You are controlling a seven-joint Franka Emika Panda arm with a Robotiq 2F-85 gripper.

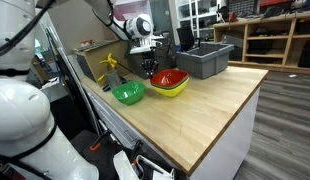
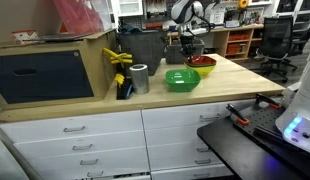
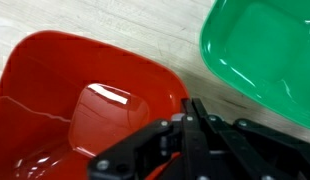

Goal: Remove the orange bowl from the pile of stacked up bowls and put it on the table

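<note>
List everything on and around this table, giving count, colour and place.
orange bowl: one, red-orange, nested on top of the green and yellow bowls.
yellow bowl: one, yellow, under the orange and green bowls.
green bowls: two, green, one alone on the table beside the stack, one in the stack between the orange and yellow bowls.
table: one, light wood top, white drawers below.
grey bins: two, one grey and one dark grey, behind the bowls.
metal can: one, silver, beside the cardboard box.
yellow-and-black tool: one, by the can; kind unclear.
cardboard box: one, brown with a dark front, at the table's end.
gripper: one, black, over the orange bowl's rim; shut.
</note>
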